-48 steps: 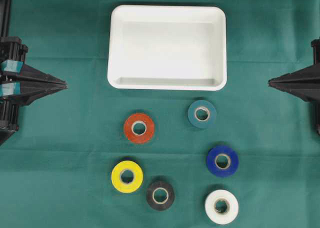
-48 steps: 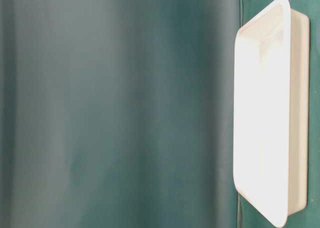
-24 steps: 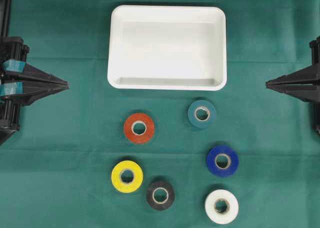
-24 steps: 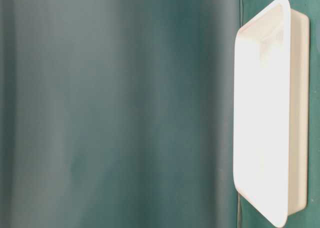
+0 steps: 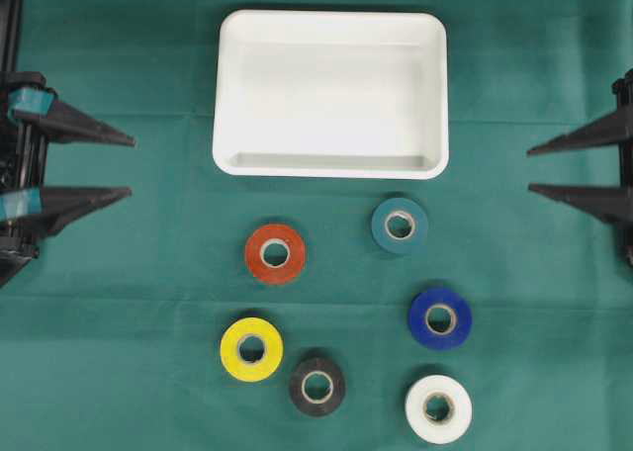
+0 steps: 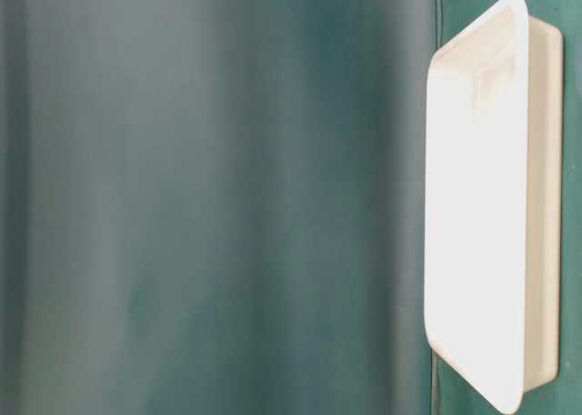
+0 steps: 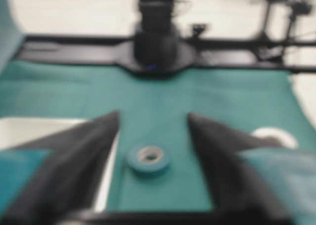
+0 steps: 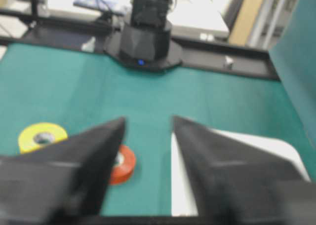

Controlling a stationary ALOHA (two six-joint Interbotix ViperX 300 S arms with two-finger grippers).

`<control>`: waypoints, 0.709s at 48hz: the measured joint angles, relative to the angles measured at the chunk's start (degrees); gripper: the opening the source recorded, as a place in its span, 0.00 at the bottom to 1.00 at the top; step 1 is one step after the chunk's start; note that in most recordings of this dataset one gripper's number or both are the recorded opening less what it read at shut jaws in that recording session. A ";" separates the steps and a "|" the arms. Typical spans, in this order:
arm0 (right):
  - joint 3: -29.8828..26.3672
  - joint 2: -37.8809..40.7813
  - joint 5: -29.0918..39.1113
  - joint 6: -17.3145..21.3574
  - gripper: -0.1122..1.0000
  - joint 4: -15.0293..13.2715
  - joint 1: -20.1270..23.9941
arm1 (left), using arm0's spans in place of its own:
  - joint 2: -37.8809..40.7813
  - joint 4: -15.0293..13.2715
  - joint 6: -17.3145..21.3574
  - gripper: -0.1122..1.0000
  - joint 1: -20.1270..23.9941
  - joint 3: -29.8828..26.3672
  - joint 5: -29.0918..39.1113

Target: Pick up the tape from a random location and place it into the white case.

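Six tapes wait in front of the white case, and both end effectors have just opened.

Nearest, farthest from the white case (image 5: 330,95), lie the white tape (image 5: 438,408), the black tape (image 5: 317,386) and the yellow tape (image 5: 251,349). Next comes the blue tape (image 5: 439,318). The orange tape (image 5: 275,253) and the teal tape (image 5: 400,225) lie just in front of the case. That makes six tapes and one case, all on the green table (image 5: 129,303), none touching. Nothing is in the case yet. A moment ago both end effectors were shut tight. Now the left end effector (image 5: 127,164) and the right end effector (image 5: 532,168), one on each side of the case, have their fingers spread apart and hold nothing. I think they are getting ready to grab a tape.
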 measured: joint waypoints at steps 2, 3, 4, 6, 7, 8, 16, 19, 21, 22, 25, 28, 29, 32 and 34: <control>0.00 0.09 0.09 0.00 0.77 -0.09 0.00 | 0.00 0.00 0.09 0.91 0.00 0.00 0.18; 0.00 0.09 0.09 0.00 0.82 -0.09 0.00 | 0.00 0.00 0.09 0.95 0.00 0.00 0.26; 0.00 0.18 0.18 0.00 0.85 -0.09 0.09 | 0.00 0.09 0.09 0.97 0.00 0.00 0.35; -0.09 0.18 0.18 0.00 0.91 -0.18 0.00 | 0.00 0.00 0.09 0.97 0.00 0.00 0.53; -0.09 0.26 0.18 0.00 0.92 -0.18 0.00 | 0.00 0.09 0.00 0.97 0.00 0.00 0.62; -0.09 0.26 0.18 0.00 0.92 -0.18 0.00 | 0.00 0.09 0.00 0.97 0.00 -0.09 0.70; -0.35 0.35 0.53 0.00 0.92 -0.18 0.00 | 0.00 0.00 0.00 0.97 0.00 -0.09 1.05; -0.44 0.35 0.79 0.00 0.92 -0.18 0.00 | 0.00 0.09 0.00 0.97 0.00 -0.09 1.05; -0.53 0.35 0.88 0.00 0.92 -0.18 0.00 | 0.00 0.00 0.00 0.97 0.00 0.00 1.14; -0.53 0.35 0.97 0.00 0.92 -0.18 0.00 | 0.00 0.00 0.09 0.97 0.00 -0.09 1.14; -0.53 0.35 1.14 0.00 0.92 -0.18 0.00 | 0.00 0.09 -0.09 0.97 0.00 0.00 1.23; -0.53 0.35 1.14 0.00 0.92 -0.26 0.00 | 0.00 0.00 -0.18 0.97 -0.09 -0.09 1.23; -0.53 0.35 1.23 0.00 0.92 -0.26 0.00 | 0.00 0.09 -0.18 0.97 -0.18 -0.09 1.23; -0.53 0.35 1.23 0.00 0.92 -0.26 0.00 | 0.00 0.00 -0.18 0.97 -0.88 -0.18 1.23; -0.53 0.35 1.23 0.00 0.92 -0.26 0.00 | 0.00 0.00 -0.18 0.97 -1.49 -0.18 1.32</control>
